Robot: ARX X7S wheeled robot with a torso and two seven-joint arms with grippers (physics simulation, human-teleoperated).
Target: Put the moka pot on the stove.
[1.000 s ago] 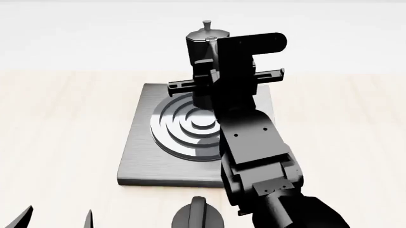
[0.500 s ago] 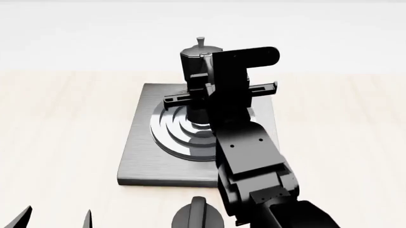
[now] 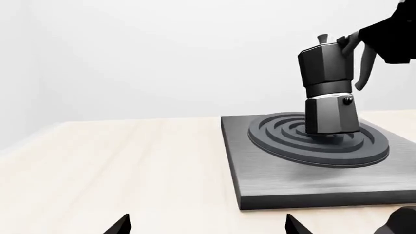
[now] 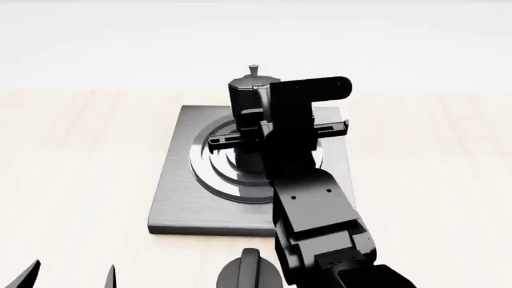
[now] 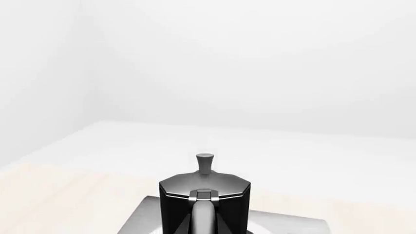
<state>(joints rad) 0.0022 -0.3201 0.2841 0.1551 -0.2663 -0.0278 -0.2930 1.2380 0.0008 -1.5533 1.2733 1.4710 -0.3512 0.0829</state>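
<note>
The moka pot (image 3: 330, 90) is held upright just above the stove's (image 4: 180, 198) ring burner (image 3: 318, 139), well in from every edge of the plate. The right gripper (image 4: 264, 129) grips its handle. The left gripper (image 3: 206, 225) is spread over bare bench (image 3: 117, 165) near the stove's front-left corner
</note>
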